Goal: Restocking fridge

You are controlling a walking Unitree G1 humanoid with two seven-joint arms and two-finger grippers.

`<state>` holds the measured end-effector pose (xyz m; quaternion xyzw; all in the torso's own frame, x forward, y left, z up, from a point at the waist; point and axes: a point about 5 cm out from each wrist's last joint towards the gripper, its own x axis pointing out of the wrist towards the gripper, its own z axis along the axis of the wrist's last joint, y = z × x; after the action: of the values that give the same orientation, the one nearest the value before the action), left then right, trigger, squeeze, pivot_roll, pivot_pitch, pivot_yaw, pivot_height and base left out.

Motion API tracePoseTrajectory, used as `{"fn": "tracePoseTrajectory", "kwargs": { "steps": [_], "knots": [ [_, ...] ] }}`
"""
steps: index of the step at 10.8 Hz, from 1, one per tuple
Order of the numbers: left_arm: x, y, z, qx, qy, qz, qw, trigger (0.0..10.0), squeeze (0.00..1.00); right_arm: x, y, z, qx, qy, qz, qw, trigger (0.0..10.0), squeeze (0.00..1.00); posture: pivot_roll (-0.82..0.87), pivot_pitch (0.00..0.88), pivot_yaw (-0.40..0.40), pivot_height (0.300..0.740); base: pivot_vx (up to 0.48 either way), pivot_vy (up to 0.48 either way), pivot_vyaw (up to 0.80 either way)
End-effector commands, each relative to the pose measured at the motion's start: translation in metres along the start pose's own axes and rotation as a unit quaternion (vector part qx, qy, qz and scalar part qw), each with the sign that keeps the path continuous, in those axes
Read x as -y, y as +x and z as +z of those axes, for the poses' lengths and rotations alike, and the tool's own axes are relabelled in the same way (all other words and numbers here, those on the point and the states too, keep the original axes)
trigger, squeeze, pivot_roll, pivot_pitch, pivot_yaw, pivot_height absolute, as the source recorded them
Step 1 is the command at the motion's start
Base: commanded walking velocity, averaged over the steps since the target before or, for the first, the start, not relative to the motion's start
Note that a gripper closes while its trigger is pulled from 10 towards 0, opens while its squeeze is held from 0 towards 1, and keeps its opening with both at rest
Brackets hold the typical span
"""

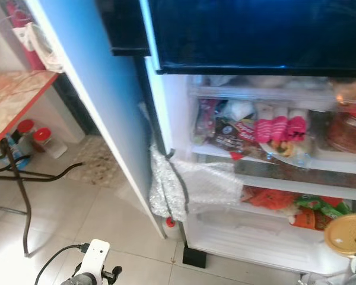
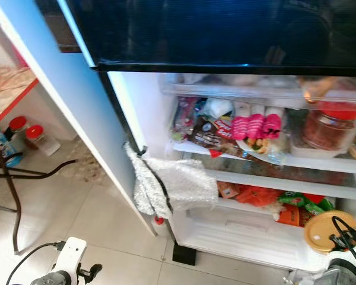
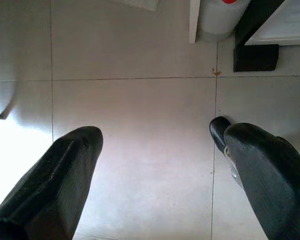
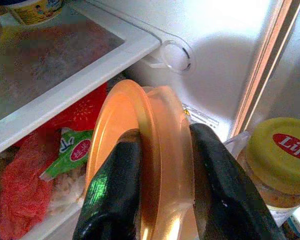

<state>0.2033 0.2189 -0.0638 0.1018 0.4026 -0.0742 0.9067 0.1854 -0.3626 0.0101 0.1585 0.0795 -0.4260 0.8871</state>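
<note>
While the left hand (image 3: pixel 155 170) gapes empty, the right hand (image 4: pixel 162 195) clamps an orange lid (image 4: pixel 155 150).

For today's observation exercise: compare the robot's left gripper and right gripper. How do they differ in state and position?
The right gripper is shut on an orange lidded container, while the left gripper is open and holds nothing. The right gripper is raised inside the open fridge, beside a yellow-lidded jar; the left gripper hangs low, pointing at the tiled floor. Both have two black fingers.
</note>
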Motion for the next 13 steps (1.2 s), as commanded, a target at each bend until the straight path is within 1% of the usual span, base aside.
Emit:
{"fn": "tracePoseTrajectory", "kwargs": {
  "steps": [1,4,6,7,8,9,10,11,12,13],
  "knots": [
    [-0.007,-0.004,-0.009,-0.017,0.011,0.008,1.0,10.0,0.0,0.024,-0.002,0.001,0.001,0.003,-0.059,0.998,10.0,0.0,-0.21,0.087,0.134,0.74,0.0,0.0,0.0],
    [-0.007,-0.004,-0.009,-0.016,0.012,0.01,1.0,10.0,0.0,0.037,-0.003,0.005,0.013,-0.008,-0.107,0.994,10.0,0.0,-0.21,0.089,0.135,0.74,0.0,0.0,0.0],
    [-0.007,-0.004,-0.009,-0.016,0.012,0.01,1.0,10.0,0.0,0.046,-0.005,0.007,0.019,-0.01,-0.145,0.989,10.0,0.0,-0.21,0.09,0.134,0.74,0.0,0.0,0.0],
    [-0.007,-0.004,-0.009,-0.016,0.012,0.01,1.0,10.0,0.0,0.047,-0.006,0.006,0.02,-0.011,-0.153,0.988,10.0,0.0,-0.21,0.09,0.134,0.74,0.0,0.0,0.0],
    [-0.007,-0.004,-0.008,-0.016,0.012,0.01,1.0,10.0,0.0,0.039,-0.006,0.001,0.01,-0.001,-0.127,0.992,10.0,0.0,-0.21,0.092,0.136,0.74,0.0,0.0,0.0],
    [-0.007,-0.003,-0.008,-0.016,0.012,0.01,1.0,10.0,0.0,0.022,-0.006,-0.006,-0.004,0.029,-0.068,0.997,10.0,0.0,-0.21,0.092,0.136,0.74,0.0,0.0,0.0],
    [-0.007,-0.004,-0.009,-0.016,0.012,0.009,1.0,10.0,0.0,-0.007,-0.009,-0.019,-0.038,0.064,0.031,0.997,10.0,0.0,-0.21,0.093,0.136,0.74,0.0,0.0,0.0],
    [-0.007,-0.004,-0.009,-0.016,0.011,0.008,1.0,10.0,0.0,-0.024,-0.014,-0.027,-0.054,0.07,0.099,0.991,10.0,0.0,-0.21,0.093,0.136,0.74,0.0,0.0,0.0],
    [-0.007,-0.004,-0.009,-0.017,0.011,0.008,1.0,10.0,0.0,-0.033,-0.017,-0.031,-0.062,0.094,0.131,0.985,10.0,0.0,-0.21,0.094,0.137,0.74,0.0,0.0,0.0],
    [-0.007,-0.004,-0.009,-0.016,0.01,0.007,1.0,10.0,0.0,-0.038,-0.018,-0.031,-0.063,0.122,0.144,0.98,10.0,0.0,-0.21,0.094,0.137,0.74,0.0,0.0,0.0]
  ]
}}
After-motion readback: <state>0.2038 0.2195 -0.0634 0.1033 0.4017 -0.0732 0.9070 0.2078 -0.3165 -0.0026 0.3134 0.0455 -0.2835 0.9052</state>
